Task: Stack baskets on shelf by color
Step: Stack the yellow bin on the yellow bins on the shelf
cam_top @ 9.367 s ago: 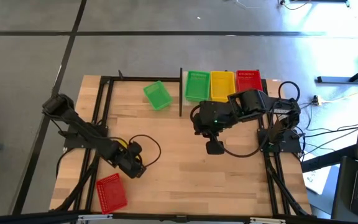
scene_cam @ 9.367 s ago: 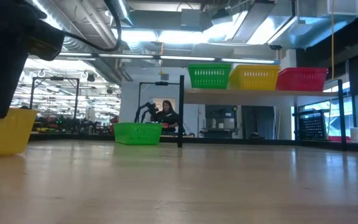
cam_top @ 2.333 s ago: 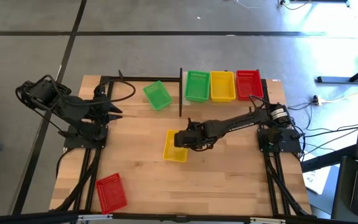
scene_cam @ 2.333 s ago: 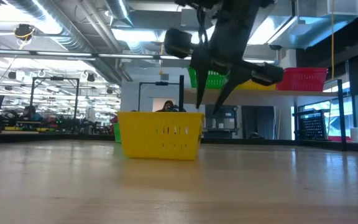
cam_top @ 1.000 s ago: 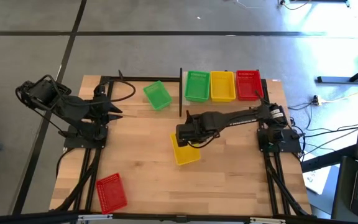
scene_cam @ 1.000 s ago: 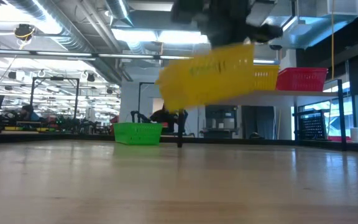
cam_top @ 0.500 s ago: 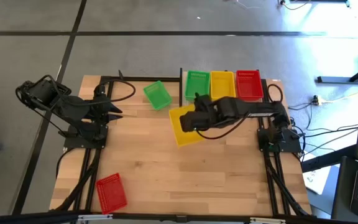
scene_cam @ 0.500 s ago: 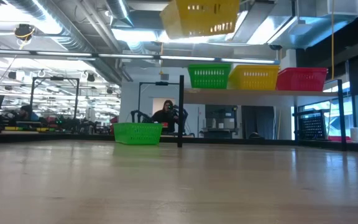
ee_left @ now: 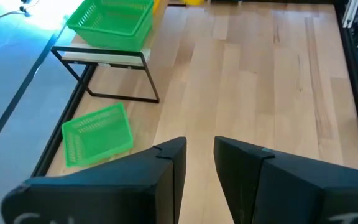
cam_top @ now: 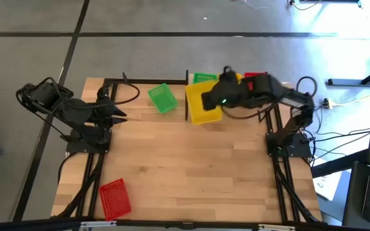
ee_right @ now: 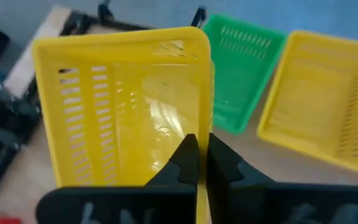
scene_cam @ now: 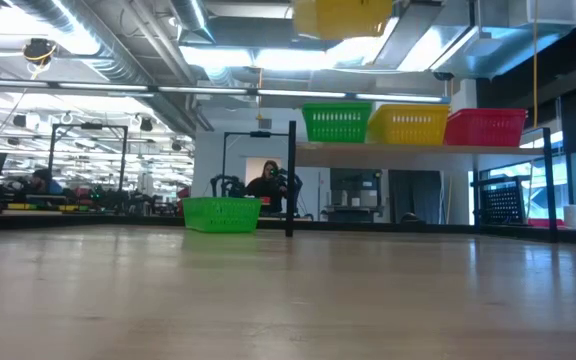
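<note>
My right gripper (cam_top: 212,101) is shut on a yellow basket (cam_top: 202,104), held high over the near left part of the shelf (scene_cam: 418,148); it shows at the top of the low view (scene_cam: 343,15). A green basket (scene_cam: 337,122), a yellow basket (scene_cam: 408,124) and a red basket (scene_cam: 485,127) stand side by side on the shelf. A loose green basket (cam_top: 162,98) rests on the table left of the shelf's dark post (cam_top: 186,96). A red basket (cam_top: 115,197) lies at the near left. My left gripper (ee_left: 199,155) is open and empty at the table's left. My right gripper pinches one side wall of the yellow basket at its rim (ee_right: 202,140), one finger (ee_right: 188,155) inside the basket and one finger (ee_right: 221,160) outside. The fingers come from the table's right side. The basket is lifted clear, its open top up.
The shelf's green basket (ee_right: 238,68) and yellow basket (ee_right: 322,118) lie just beyond the held one. A black metal frame (cam_top: 108,86) runs along the table's left and far edges. Bare wood lies in the table's middle (cam_top: 191,167).
My right gripper has risen and gone toward the far edge and the shelf with the yellow basket. The basket was tilted above the table's middle; it now hangs higher and about level by the shelf's left end.
</note>
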`<action>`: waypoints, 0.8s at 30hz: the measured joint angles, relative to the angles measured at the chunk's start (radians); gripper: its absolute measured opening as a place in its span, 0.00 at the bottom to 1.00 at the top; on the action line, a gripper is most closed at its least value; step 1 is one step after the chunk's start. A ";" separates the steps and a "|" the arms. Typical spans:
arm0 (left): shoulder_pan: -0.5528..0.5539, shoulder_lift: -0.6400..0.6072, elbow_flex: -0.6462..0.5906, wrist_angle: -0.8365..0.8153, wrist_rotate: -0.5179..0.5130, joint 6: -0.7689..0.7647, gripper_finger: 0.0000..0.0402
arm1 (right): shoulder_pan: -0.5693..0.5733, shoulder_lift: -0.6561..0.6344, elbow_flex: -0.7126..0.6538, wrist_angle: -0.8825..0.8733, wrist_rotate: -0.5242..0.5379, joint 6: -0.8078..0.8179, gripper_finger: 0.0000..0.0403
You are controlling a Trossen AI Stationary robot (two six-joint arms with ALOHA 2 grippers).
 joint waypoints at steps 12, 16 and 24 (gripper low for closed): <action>0.012 0.017 0.000 0.037 -0.010 0.010 0.18 | -0.217 -0.204 -0.165 0.003 -0.014 -0.128 0.00; 0.035 0.032 0.000 0.044 -0.022 0.010 0.18 | -0.297 -0.283 -0.353 -0.002 -0.087 -0.088 0.00; 0.075 0.060 0.000 0.044 -0.021 0.011 0.18 | -0.420 -0.387 -0.514 0.037 -0.109 -0.108 0.00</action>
